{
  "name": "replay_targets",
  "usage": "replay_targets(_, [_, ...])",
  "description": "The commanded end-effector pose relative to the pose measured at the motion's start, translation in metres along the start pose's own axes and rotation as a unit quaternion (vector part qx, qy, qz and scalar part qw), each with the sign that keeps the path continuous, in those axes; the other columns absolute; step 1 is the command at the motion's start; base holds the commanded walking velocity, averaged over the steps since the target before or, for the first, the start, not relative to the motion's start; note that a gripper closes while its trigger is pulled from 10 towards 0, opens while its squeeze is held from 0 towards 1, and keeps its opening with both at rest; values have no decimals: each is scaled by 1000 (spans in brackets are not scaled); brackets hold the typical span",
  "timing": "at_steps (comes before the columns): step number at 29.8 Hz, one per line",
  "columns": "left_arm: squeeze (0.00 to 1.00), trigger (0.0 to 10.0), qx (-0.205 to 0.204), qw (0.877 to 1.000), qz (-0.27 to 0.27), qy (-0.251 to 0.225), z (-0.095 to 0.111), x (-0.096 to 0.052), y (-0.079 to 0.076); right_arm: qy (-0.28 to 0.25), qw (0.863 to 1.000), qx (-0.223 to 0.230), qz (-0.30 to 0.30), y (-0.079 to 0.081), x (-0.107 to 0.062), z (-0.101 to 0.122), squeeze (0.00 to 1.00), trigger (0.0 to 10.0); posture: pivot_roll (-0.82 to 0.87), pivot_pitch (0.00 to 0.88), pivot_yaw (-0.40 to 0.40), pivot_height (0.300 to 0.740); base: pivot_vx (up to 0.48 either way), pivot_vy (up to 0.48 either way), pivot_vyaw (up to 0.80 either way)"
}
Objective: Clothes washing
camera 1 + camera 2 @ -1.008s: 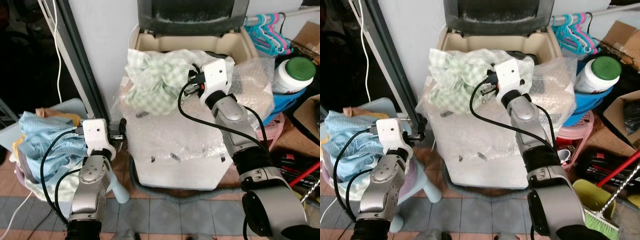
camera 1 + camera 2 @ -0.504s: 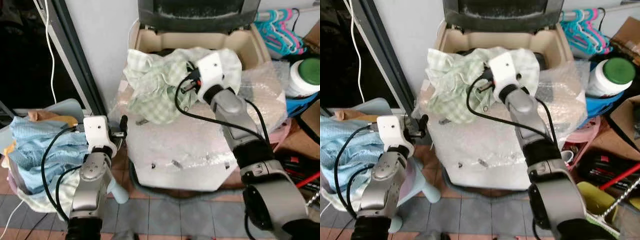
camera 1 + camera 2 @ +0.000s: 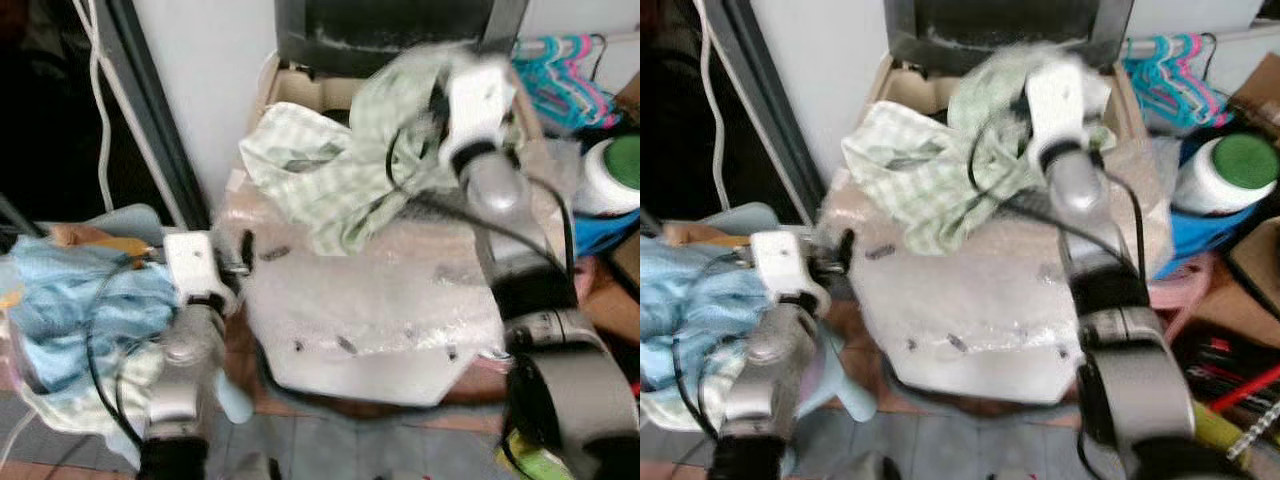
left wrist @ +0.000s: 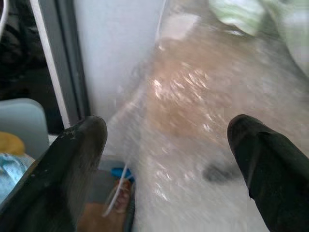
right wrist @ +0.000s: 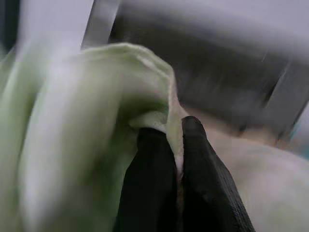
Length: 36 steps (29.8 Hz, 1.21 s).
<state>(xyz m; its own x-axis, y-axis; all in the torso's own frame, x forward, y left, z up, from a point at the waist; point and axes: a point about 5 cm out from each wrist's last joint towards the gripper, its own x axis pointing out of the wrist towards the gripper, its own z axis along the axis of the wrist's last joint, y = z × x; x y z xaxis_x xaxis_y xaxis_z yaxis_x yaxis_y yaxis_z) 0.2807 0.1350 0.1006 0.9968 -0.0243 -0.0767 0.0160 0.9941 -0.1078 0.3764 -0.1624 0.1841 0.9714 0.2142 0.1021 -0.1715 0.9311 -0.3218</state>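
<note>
Green-and-white checked cloth (image 3: pixel 345 185) is pinched in my right gripper (image 5: pixel 170 145), fingers closed tight on a fold. It hangs raised over the opening of the beige top-loading washing machine (image 3: pixel 400 310), dark lid (image 3: pixel 385 30) up; most of the fabric drapes outside the tub onto the bubble-wrapped front.

Left gripper (image 4: pixel 166 159) idles low beside the machine's left side, fingers spread wide, holding nothing.

My read: step in hand is getting the cloth into the tub. To do it well I'd bring the rest of it over the opening before letting go, high enough that the trailing hem clears the rim; otherwise it slides down the front.

Tub contents hidden behind the cloth, can't tell. Pale basket (image 3: pixel 60 385) at my left holds light blue laundry (image 3: pixel 75 300), so more loads to go.
</note>
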Motion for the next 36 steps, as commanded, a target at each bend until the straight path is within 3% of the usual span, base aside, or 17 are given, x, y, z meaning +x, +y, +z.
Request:
replay_targets(1, [0,10000,0,1000,10,4,0,-1,6,-19,999,19,29,7,0,11,0,10000,-63,0,41,740,0,0,0])
replay_targets(2, [0,10000,1,1000,9,4,0,-1,6,-18,999,29,41,10,-3,9,0,10000,-63,0,41,740,0,0,0])
replay_targets(3, [0,10000,2,1000,7,3,0,-1,5,-23,998,37,45,11,-6,9,1000,10000,-63,0,41,740,0,0,0])
replay_targets(11, [0,10000,2,1000,6,4,0,-2,5,-69,993,48,79,19,-25,15,1000,10000,-64,0,41,740,0,0,0])
replay_targets(16, [0,10000,1,1000,8,5,0,-3,6,-92,977,84,174,18,-28,29,1000,10000,-66,0,45,740,0,0,0])
replay_targets(19, [0,10000,4,1000,13,9,0,-2,5,-50,956,101,271,23,-29,24,1000,10000,-59,0,44,740,0,0,0])
replay_targets(21, [0,10000,6,1000,10,7,2,-2,4,-18,951,87,296,25,-27,16,1000,10000,-53,0,42,740,0,0,0])
replay_targets(22, [0,10000,6,1000,10,7,2,-2,4,-18,951,87,296,25,-27,16,1000,10000,-53,0,42,740,0,0,0])
replay_targets(24, [0,10000,9,1000,9,1,8,-1,5,42,955,45,289,24,-19,-2,1000,10000,-43,17,37,740,0,0,0])
replay_targets(29, [0,10000,17,1000,25,4,9,-7,13,80,959,61,264,22,-8,-9,1000,10000,-20,58,28,740,0,0,0])
replay_targets(32, [0,10000,19,999,28,6,8,-10,15,98,964,41,245,18,-2,-11,1000,10000,-15,62,25,740,0,0,0])
replay_targets(33, [0,10000,20,999,31,9,7,-13,15,110,978,29,176,4,10,-9,1000,10000,-8,60,18,740,0,0,0])
replay_targets(36, [0,10000,20,999,33,11,8,-13,14,88,993,10,72,-19,23,7,1000,10000,-6,60,16,740,0,0,0])
